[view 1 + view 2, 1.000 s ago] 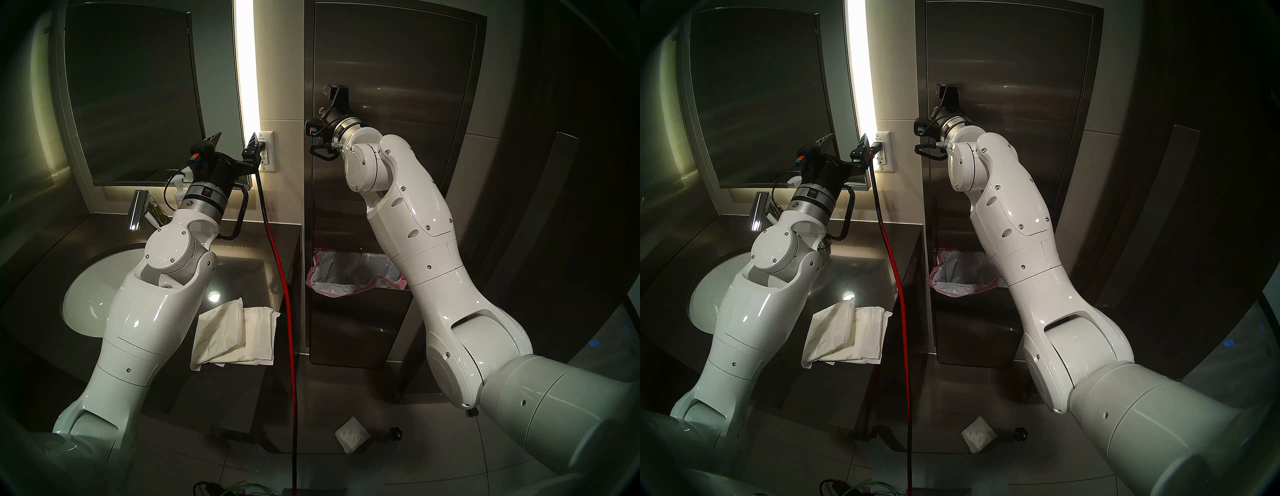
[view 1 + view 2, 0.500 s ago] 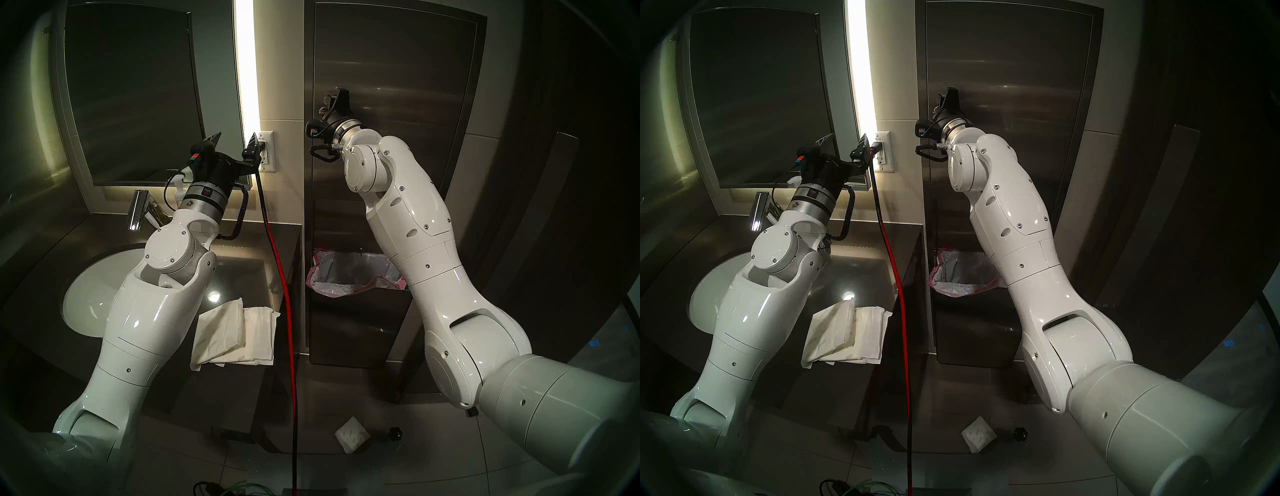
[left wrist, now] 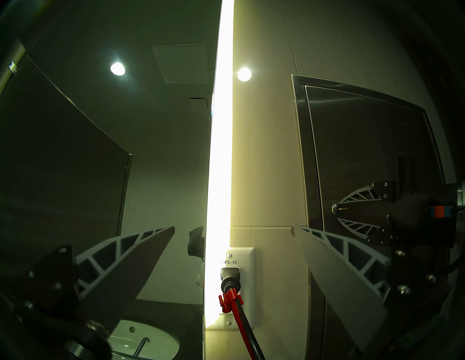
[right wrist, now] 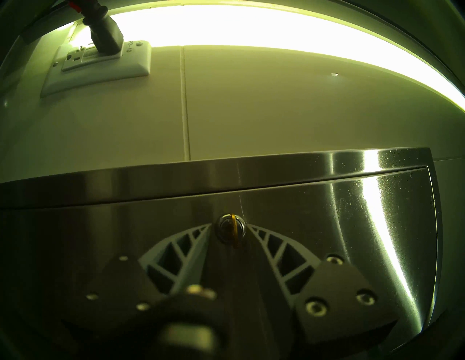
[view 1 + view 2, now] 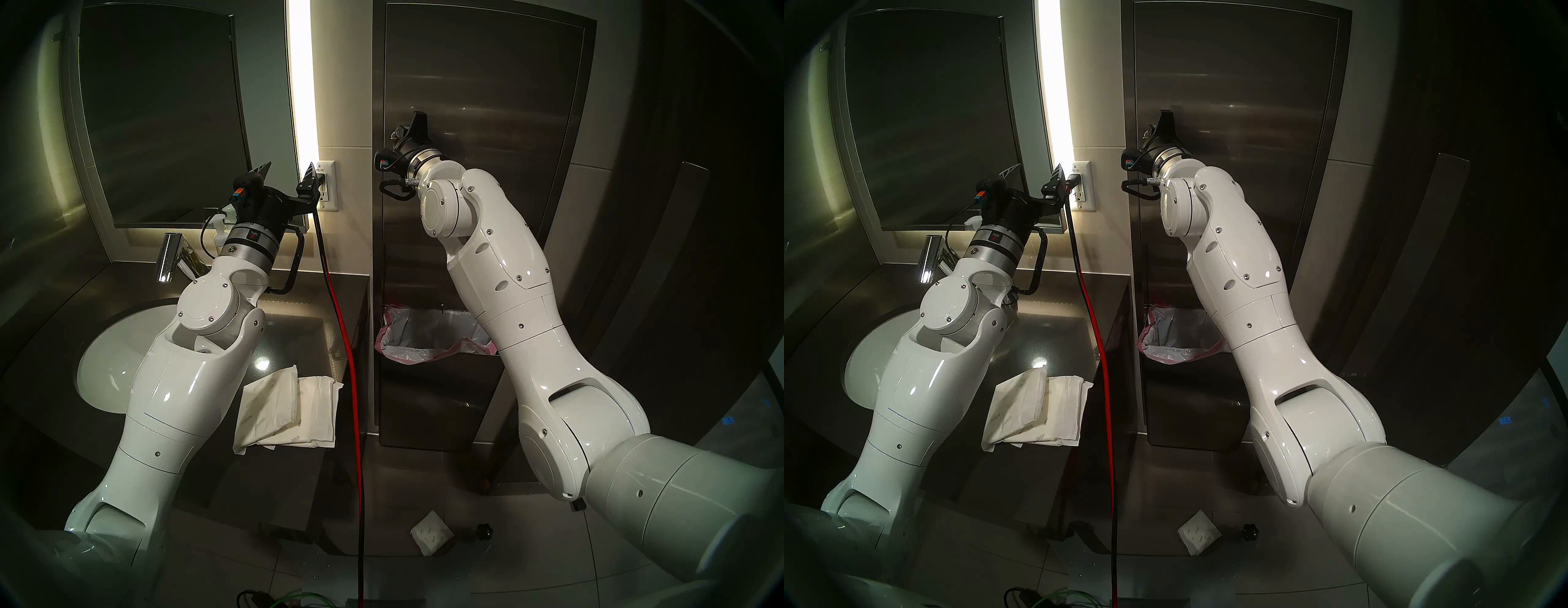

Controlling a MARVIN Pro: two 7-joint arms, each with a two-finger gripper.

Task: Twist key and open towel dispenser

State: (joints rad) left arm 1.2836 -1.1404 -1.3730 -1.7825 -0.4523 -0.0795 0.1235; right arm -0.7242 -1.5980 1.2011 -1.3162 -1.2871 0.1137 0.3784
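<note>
The key (image 4: 235, 230) was seated in the round lock (image 4: 230, 227) on the door of the towel dispenser (image 4: 327, 226), near its left edge. It was straddled by the fingers of the right gripper (image 4: 230, 232), apparently not yet pinched shut. For a clean twist, the flat head should be clamped squarely and the wrist turned about the lock's axis. Compared with a second earlier, the right fingers had partly closed. The left gripper (image 3: 234, 231) was held wide open by the outlet (image 3: 239, 289), unmoved.
</note>
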